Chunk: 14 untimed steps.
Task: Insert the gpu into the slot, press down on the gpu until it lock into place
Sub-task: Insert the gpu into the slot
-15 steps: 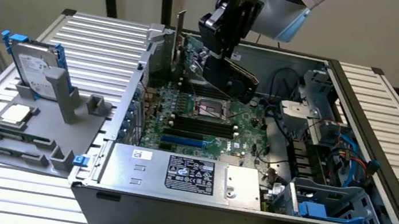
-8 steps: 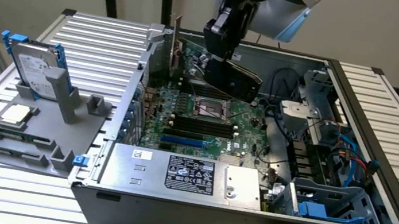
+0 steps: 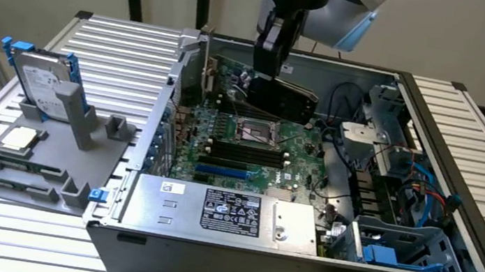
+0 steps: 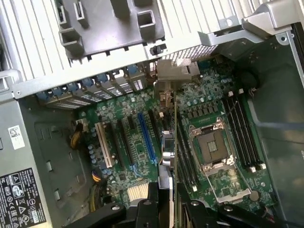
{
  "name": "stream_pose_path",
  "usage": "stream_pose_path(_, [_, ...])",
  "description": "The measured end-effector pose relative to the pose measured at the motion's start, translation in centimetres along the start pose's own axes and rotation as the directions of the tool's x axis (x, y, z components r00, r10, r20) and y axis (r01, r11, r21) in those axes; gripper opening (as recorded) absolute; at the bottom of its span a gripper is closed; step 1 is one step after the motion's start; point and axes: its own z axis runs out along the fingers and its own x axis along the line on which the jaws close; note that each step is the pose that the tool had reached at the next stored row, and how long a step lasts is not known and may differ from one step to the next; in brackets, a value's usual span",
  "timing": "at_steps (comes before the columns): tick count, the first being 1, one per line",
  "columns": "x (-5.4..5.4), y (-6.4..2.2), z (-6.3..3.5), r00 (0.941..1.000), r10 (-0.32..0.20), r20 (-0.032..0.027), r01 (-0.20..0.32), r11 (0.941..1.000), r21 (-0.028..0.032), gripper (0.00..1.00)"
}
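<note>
My gripper (image 3: 272,75) comes down from above into the open computer case and is shut on the gpu (image 3: 285,99), a flat black card held above the green motherboard (image 3: 298,175). In the wrist view the gpu (image 4: 167,156) shows edge-on between my fingers (image 4: 145,209), with its metal bracket (image 4: 173,76) at the case wall. The bright-blue slot (image 4: 147,137) runs almost parallel to the card, a little to one side of it, between the card and a white connector. In the exterior view the slot (image 3: 219,171) lies near the power supply, well below the card.
A silver power supply box (image 3: 223,211) fills the case's near side. The CPU socket (image 4: 213,149) and black memory slots (image 4: 242,133) lie beside the card. Cables and a drive cage (image 3: 397,248) sit at the exterior view's right. A hard drive (image 3: 43,82) stands on a grey fixture outside the case.
</note>
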Motion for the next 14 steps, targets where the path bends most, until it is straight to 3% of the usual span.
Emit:
stream_pose_path(5, [0.0,-0.02,0.38,0.9957,-0.092,-0.0008,0.092,0.9957,0.0011,0.26])
stream_pose_path(10, [0.0,-0.01,0.8,0.9838,-0.18,-0.0016,0.18,0.9838,0.002,0.26])
stream_pose_path(14, [0.4,0.08,1.42,0.9786,-0.206,0.0061,0.206,0.9786,0.0016,0.26])
